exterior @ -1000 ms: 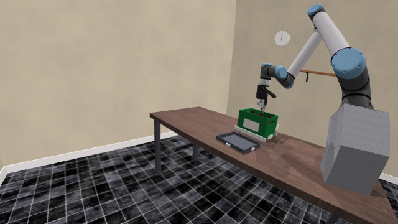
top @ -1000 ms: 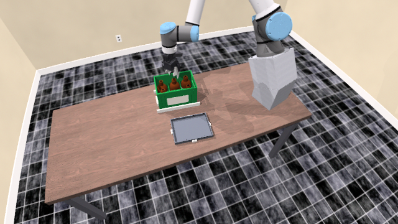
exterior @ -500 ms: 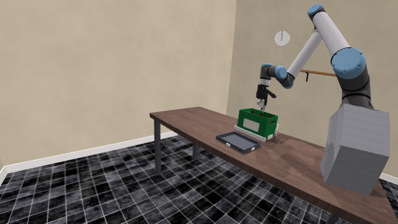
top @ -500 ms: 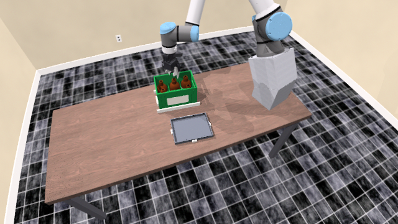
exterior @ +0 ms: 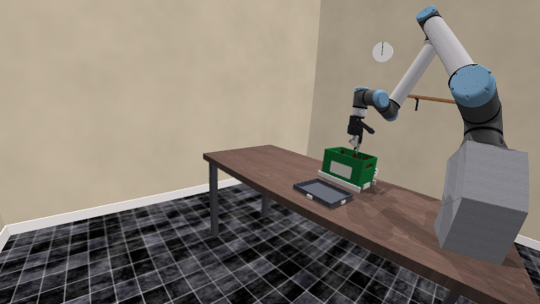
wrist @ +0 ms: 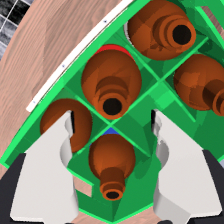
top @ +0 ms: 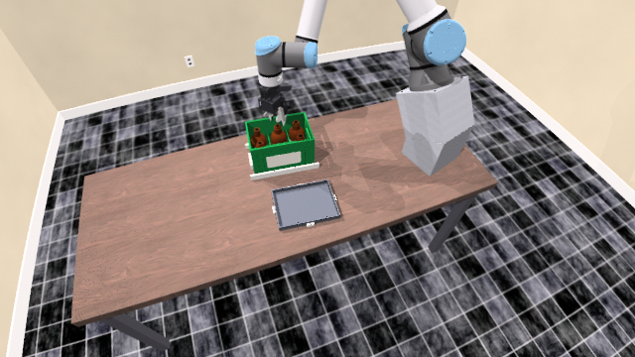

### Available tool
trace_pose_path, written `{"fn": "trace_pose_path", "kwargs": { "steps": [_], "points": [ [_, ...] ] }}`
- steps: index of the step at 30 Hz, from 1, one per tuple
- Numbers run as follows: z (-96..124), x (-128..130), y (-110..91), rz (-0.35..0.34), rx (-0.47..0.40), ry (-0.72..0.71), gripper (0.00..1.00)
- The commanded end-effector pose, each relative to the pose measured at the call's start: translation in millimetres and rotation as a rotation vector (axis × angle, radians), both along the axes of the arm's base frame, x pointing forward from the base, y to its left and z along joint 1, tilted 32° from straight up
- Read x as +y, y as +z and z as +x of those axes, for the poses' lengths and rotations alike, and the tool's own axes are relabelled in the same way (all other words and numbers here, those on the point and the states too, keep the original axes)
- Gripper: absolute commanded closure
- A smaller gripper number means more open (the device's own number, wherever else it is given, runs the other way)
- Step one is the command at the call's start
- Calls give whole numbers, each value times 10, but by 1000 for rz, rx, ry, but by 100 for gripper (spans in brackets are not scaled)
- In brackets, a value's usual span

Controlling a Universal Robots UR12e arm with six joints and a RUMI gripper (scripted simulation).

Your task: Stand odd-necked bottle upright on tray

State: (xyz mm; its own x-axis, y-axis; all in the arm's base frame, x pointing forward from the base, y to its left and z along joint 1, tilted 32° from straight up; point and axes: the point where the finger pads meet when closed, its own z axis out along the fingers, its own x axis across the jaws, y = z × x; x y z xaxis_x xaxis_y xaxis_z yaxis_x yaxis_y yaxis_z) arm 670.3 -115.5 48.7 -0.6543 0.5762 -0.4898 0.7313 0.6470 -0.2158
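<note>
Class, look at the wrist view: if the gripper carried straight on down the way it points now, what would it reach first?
Most likely the brown bottle standing between the fingers of the gripper, its neck centred in the gap. The open fingers seem set to pass either side, though the green crate dividers lie close; depth is unclear.

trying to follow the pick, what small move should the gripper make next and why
Probably a short straight descent. The two-jaw gripper hangs open above the green plastic crate, its white fingers on either side of the nearest brown bottle but apart from it. Lowering would bring the pads level with the neck before closing. The grey tray holds no bottle.
</note>
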Motion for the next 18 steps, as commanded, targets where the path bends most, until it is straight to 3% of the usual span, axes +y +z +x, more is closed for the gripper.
{"fn": "trace_pose_path", "kwargs": {
  "steps": [1, 18],
  "points": [
    [9, -13, -20, 0, -1, 0, 62],
    [43, -99, -165, 0, -1, 0, 62]
  ]
}}
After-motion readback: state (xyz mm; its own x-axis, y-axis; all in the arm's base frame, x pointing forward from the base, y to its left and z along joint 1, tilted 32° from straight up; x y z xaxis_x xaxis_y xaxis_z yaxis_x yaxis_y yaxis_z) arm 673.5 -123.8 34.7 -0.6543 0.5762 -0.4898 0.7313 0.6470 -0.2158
